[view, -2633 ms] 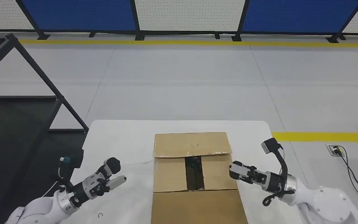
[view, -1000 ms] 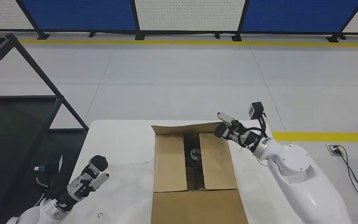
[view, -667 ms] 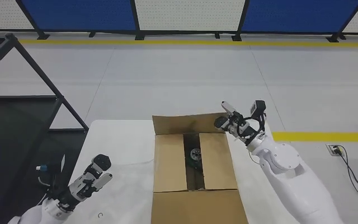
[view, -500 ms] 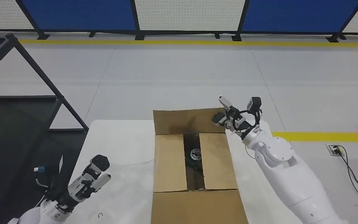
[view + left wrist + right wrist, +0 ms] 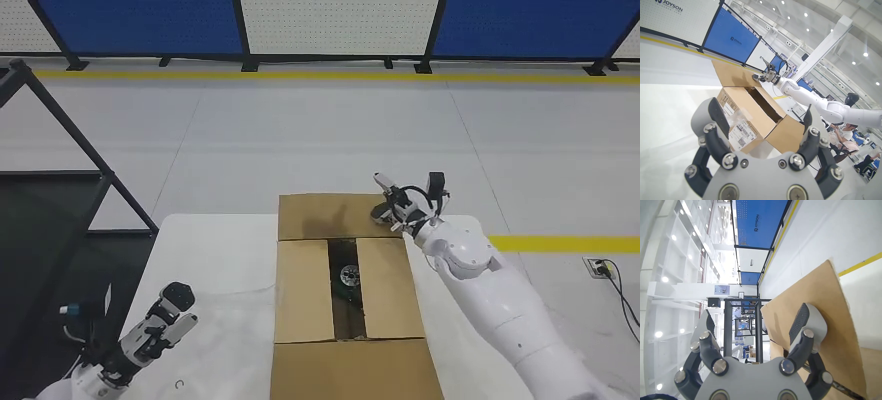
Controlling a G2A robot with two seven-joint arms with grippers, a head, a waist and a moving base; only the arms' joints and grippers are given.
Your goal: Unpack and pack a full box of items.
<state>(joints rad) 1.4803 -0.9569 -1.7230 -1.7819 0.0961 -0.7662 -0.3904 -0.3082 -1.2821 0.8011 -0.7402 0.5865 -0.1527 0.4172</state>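
Note:
A brown cardboard box (image 5: 300,300) stands mid-table, its two side flaps nearly shut over a narrow gap where a dark round item (image 5: 347,276) shows. The far flap (image 5: 330,216) is folded back and up. My right gripper (image 5: 384,200) is open at that flap's right corner; one finger (image 5: 806,321) lies flat against the flap (image 5: 829,306), with nothing between the fingers. My left gripper (image 5: 174,306) hangs open over the table's near left, apart from the box. From the left wrist, its own open gripper (image 5: 762,117) faces the labelled box side (image 5: 742,130).
The white table (image 5: 220,260) has bare room left of the box. A black metal frame (image 5: 70,140) stands beyond the table's left edge. The box's near flap (image 5: 350,370) hangs out toward the front edge. Blue panels line the back.
My right arm swung from the box's right side to the far flap, lifted it and pushed it back. My left arm drew back toward the near left.

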